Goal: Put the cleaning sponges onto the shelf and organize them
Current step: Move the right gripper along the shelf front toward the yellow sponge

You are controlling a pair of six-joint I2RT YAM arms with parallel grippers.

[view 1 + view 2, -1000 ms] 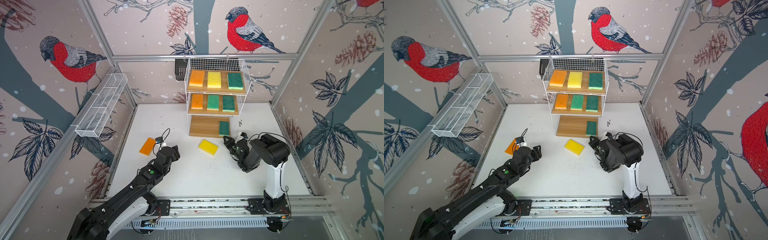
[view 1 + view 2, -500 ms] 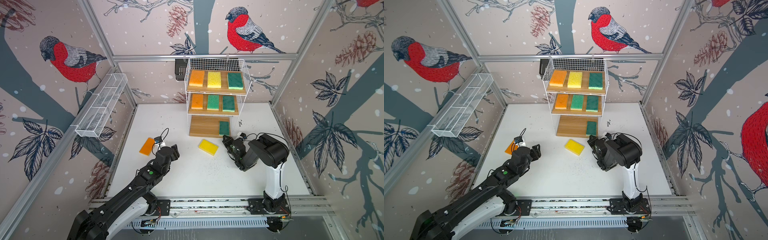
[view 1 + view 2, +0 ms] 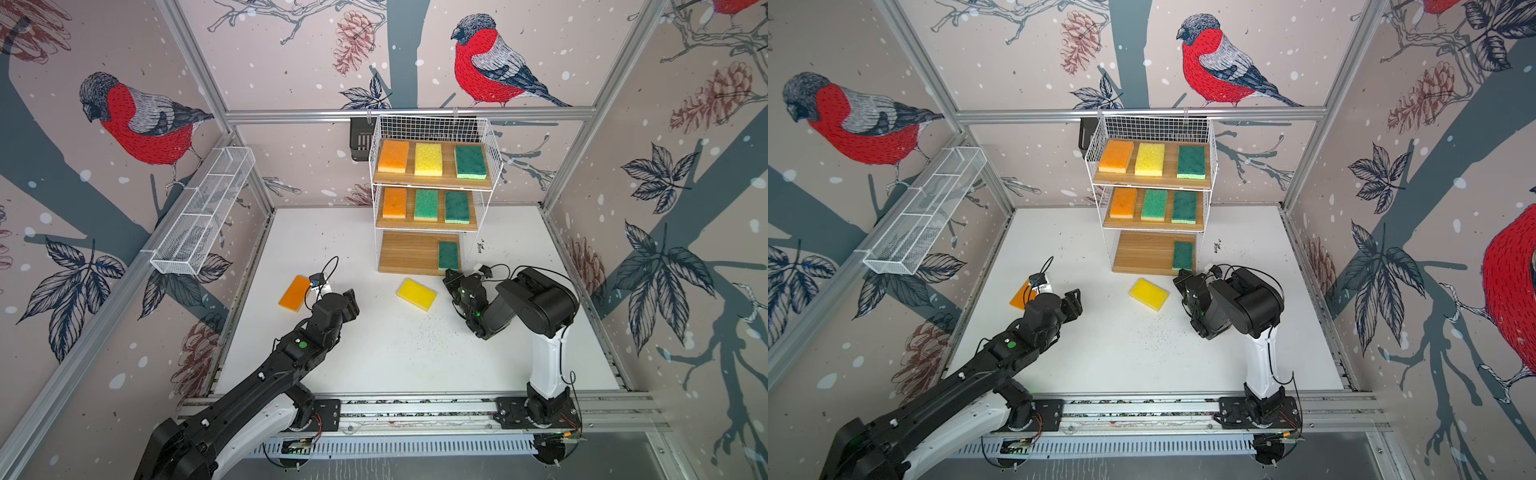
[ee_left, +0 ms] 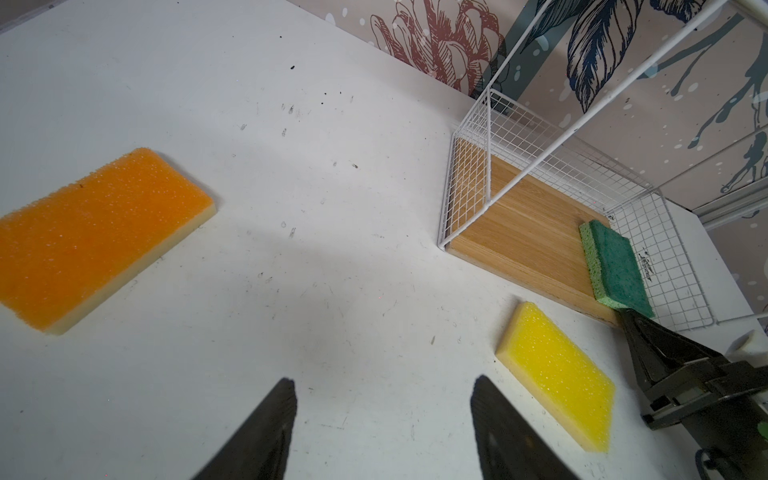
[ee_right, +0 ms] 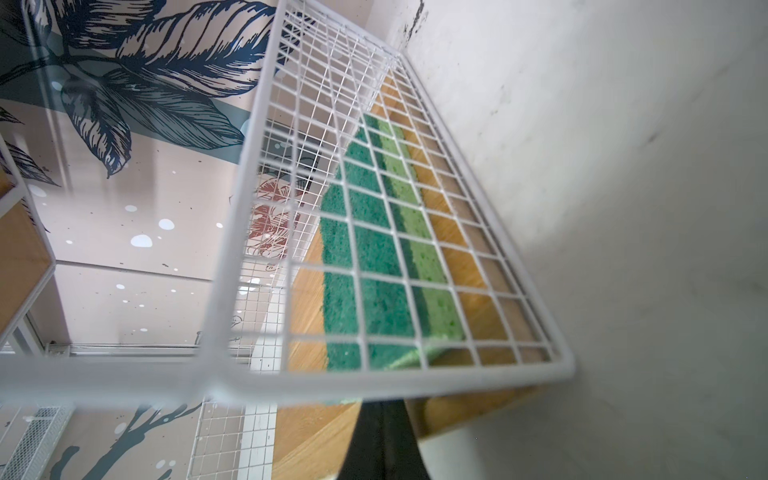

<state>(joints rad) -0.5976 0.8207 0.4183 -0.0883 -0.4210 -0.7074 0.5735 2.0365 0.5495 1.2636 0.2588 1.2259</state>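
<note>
White wire shelf (image 3: 493, 137), light-brown boards (image 3: 409, 253). Top sponges (image 3: 428, 159): orange, yellow, green. Middle sponges (image 3: 426, 205): orange, green, green. Bottom sponge (image 3: 448, 255) green over pale green. Loose orange sponge (image 3: 294, 293), loose yellow sponge (image 3: 417, 294). White table (image 3: 395, 357). Red-bullfinch wallpaper (image 3: 291, 66).

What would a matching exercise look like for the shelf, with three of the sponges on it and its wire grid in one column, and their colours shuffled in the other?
Things:
1. Middle sponge on the top board
2. Leftmost sponge on the middle board
3. Lone sponge on the bottom board
4. Shelf's wire grid

Colours:
A. orange
B. white
C. yellow
D. green

Pairs: 1-C, 2-A, 3-D, 4-B
</note>
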